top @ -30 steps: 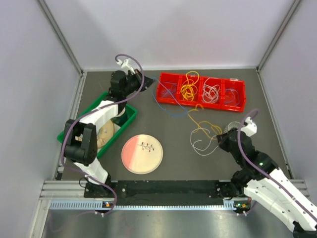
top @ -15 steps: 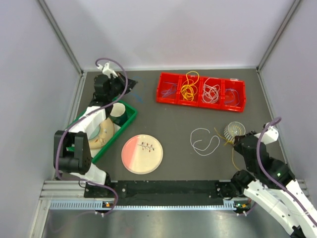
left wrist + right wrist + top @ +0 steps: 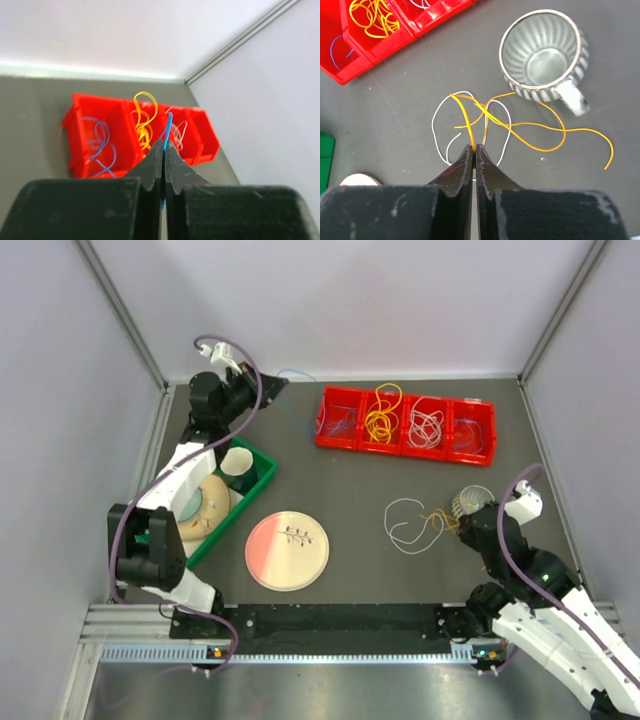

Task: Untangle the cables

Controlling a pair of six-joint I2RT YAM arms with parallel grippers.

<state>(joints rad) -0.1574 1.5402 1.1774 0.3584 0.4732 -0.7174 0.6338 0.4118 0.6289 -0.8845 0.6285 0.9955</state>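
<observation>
Red plastic tray (image 3: pixel 400 449), glossy, four square compartments in a row, at the far side of a matte dark-grey table (image 3: pixel 350 490). Inside, from its left end: thin blue cables (image 3: pixel 345 423), curly yellow cables (image 3: pixel 382 412), white cables (image 3: pixel 425 427); contents of the fourth too faint to tell.

Left of the tray, near the back corner, left gripper (image 3: pixel 268 390), black wedge-shaped fingers pressed narrow on a glossy blue cable (image 3: pixel 166 131), the strand arcing through the air towards the tray's left end.

Well in front of the tray, right gripper (image 3: pixel 473 149), fingers clamped on a springy yellow cable (image 3: pixel 520 125) crossing over a thin white cable (image 3: pixel 440 112) looped flat on the table. Just beside that tangle, a ribbed silvery-grey cup (image 3: pixel 540 55), upright, handle pointing away from the tray.

In front of the tray's left end, a round pink plate (image 3: pixel 287 550) with a sprig pattern; well left of the tray, a green crate (image 3: pixel 268 472).

Smooth pale walls (image 3: pixel 350 300) all round, aluminium rails (image 3: pixel 118 305) in the corners.
</observation>
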